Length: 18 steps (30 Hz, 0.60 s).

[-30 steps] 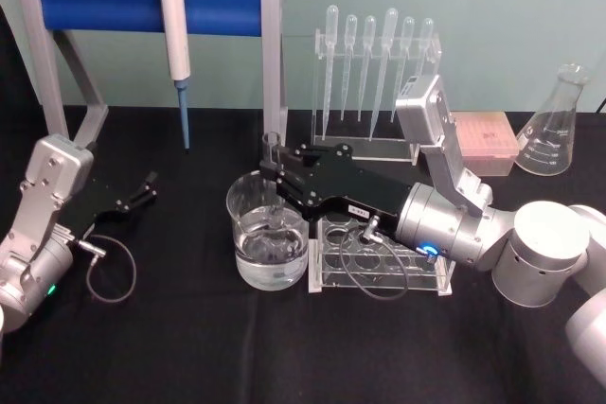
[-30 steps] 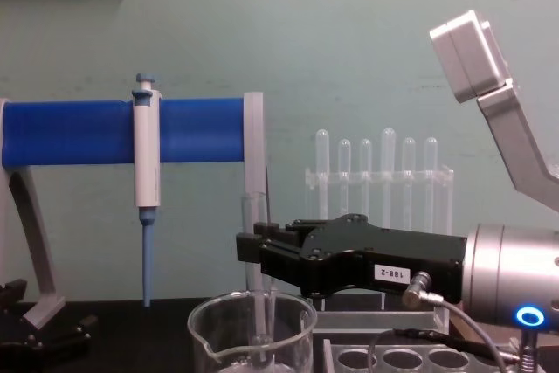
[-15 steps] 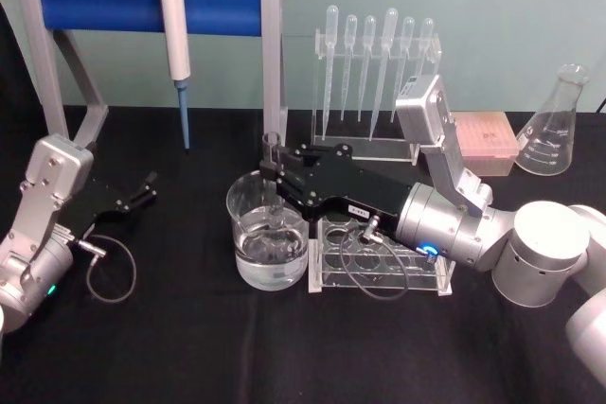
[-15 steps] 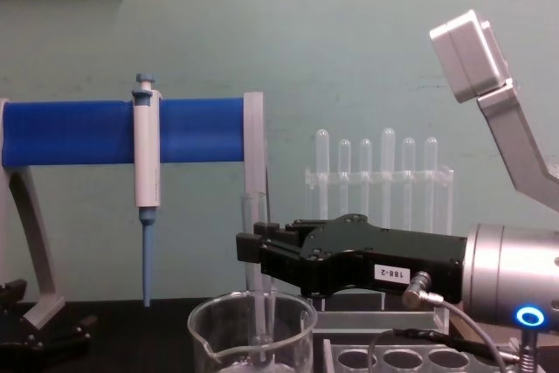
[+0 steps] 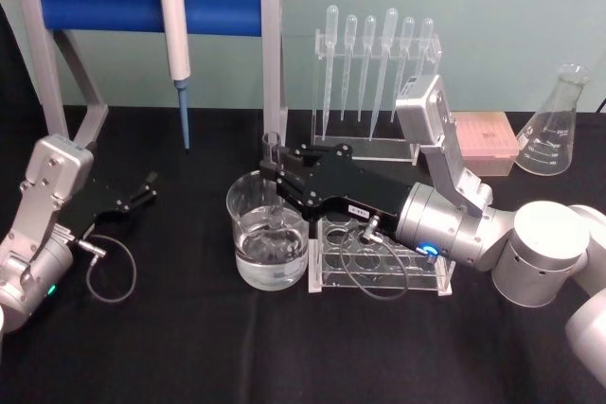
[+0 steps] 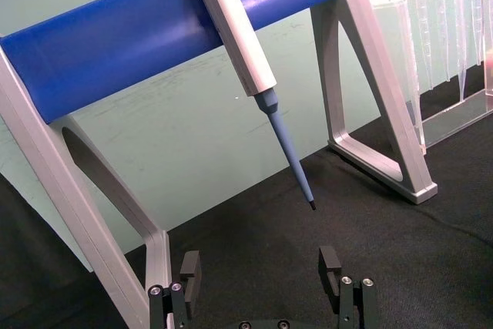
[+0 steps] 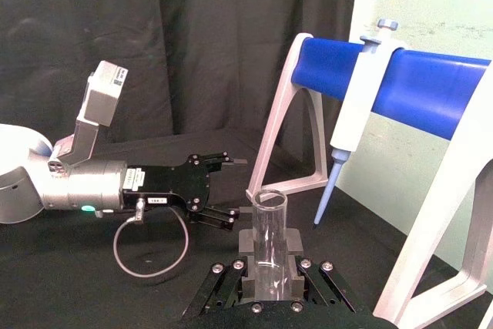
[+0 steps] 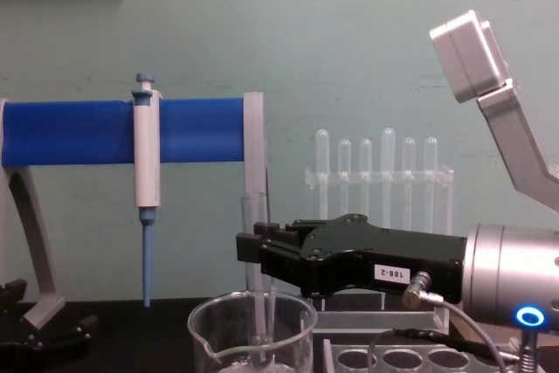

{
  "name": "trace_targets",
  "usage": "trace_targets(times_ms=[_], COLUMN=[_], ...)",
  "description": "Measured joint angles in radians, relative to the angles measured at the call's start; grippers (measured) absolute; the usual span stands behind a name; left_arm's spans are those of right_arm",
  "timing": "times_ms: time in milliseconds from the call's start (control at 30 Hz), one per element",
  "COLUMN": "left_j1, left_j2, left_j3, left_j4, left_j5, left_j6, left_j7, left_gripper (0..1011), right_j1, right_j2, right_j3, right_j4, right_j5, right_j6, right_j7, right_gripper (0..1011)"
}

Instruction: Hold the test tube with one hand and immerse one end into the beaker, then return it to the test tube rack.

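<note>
While the test tube (image 5: 273,169) is pinched upright by the right gripper (image 5: 275,173), its lower end is dipped inside the water-filled beaker (image 5: 268,243) beside the tube rack (image 5: 379,267). Left gripper (image 6: 262,275) is parked above the desk (image 5: 170,328), fingers spread.

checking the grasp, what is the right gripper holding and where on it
The right gripper is shut on the test tube, clamping its upper part just below the open rim. The tube stands upright with its lower end inside the beaker. The left gripper holds nothing.
</note>
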Motion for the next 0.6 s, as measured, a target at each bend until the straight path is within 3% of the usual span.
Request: trace_targets(times_ms=[333, 600], left_j1=[0.0, 0.0], left_j2=[0.0, 0.0], left_j3=[0.0, 0.0], left_j4=[0.0, 0.0], left_j5=[0.0, 0.0], left_j6=[0.0, 0.0], left_j7=[0.0, 0.0], left_gripper=[1000, 1000], right_j1=[-0.002, 0.0], right_j2=[0.0, 0.021], right_j3=[0.009, 0.049], right_j4=[-0.006, -0.084], right_j5=[0.0, 0.026], right_j6=[0.0, 0.036], right_j7=[0.006, 0.031], right_gripper=[228, 228])
